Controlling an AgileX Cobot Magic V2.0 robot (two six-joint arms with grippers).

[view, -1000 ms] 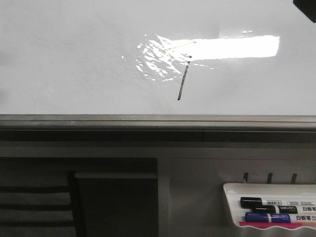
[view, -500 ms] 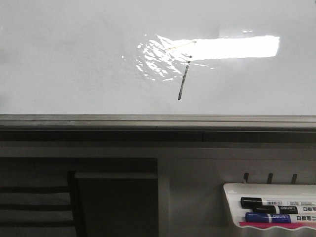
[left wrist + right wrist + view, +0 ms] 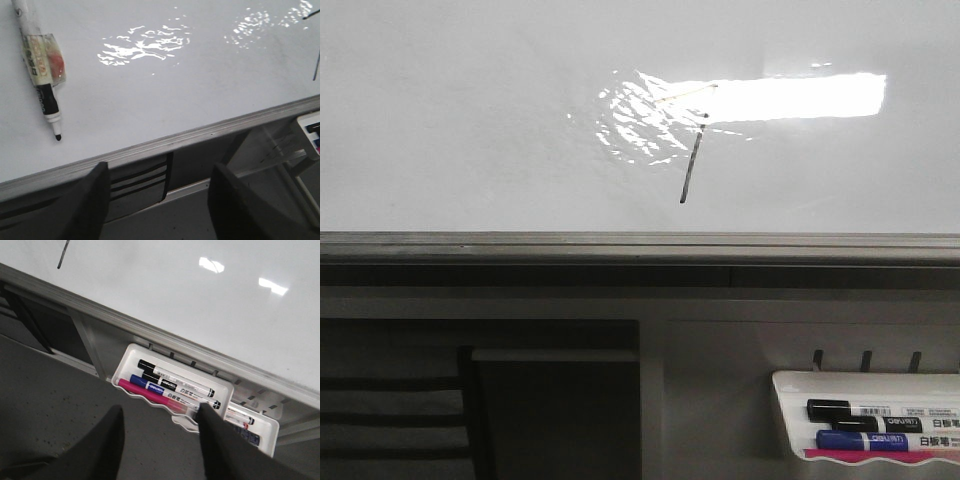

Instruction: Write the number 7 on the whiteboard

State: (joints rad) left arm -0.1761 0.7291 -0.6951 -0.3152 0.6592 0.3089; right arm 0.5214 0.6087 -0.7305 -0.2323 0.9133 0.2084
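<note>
The whiteboard (image 3: 470, 130) lies flat and fills the upper front view, with a grey edge rail (image 3: 620, 243) along its near side. The number 7 (image 3: 691, 165) is drawn near the glare: a faint top stroke and a dark slanted downstroke. Its downstroke also shows in the right wrist view (image 3: 63, 255). An uncapped black marker (image 3: 44, 95) lies on the whiteboard (image 3: 200, 90) in the left wrist view. My left gripper (image 3: 159, 200) is open and empty, off the board's near edge. My right gripper (image 3: 160, 440) is open and empty, in front of the marker tray. Neither gripper shows in the front view.
A white marker tray (image 3: 790, 385) hangs below the board's rail at the right, holding black, blue and pink markers (image 3: 165, 386). A second small white tray (image 3: 262, 427) sits beside it. A dark slatted panel (image 3: 390, 410) is under the board at the left.
A dark arm part at the top right corner of the front view earlier has gone out of view. The 7 and the board are unchanged.
</note>
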